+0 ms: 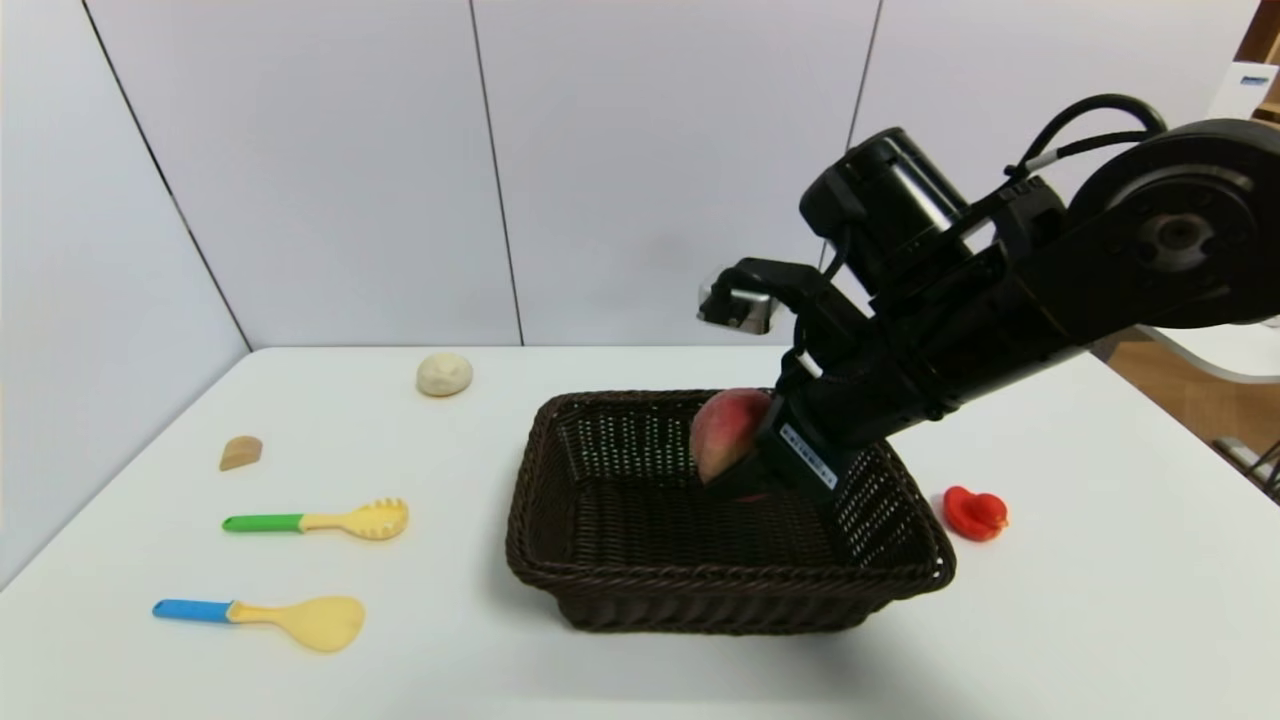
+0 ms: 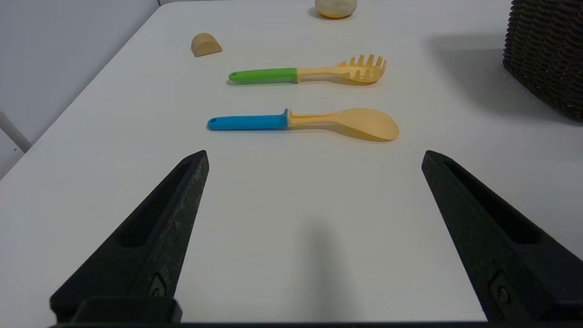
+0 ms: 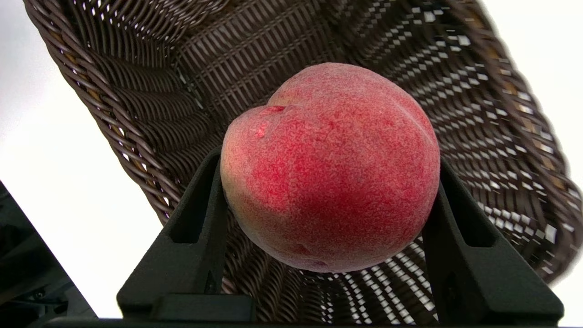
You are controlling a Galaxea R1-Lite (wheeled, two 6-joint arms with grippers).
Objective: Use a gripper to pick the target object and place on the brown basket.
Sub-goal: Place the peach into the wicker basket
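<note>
Peach rides in the right gripper, hanging just inside the brown basket near its back wall. Left wrist view: the left gripper is parked, spread wide over the table. Right wrist view: both fingers pinch the fruit above the weave, so lower and let go.

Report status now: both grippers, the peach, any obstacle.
Right gripper shut on peach, inside brown basket. Left gripper open, idle over table. Nothing in the way.

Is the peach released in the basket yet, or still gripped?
Still gripped: the right gripper clamps the peach on both sides, inside the brown basket.
</note>
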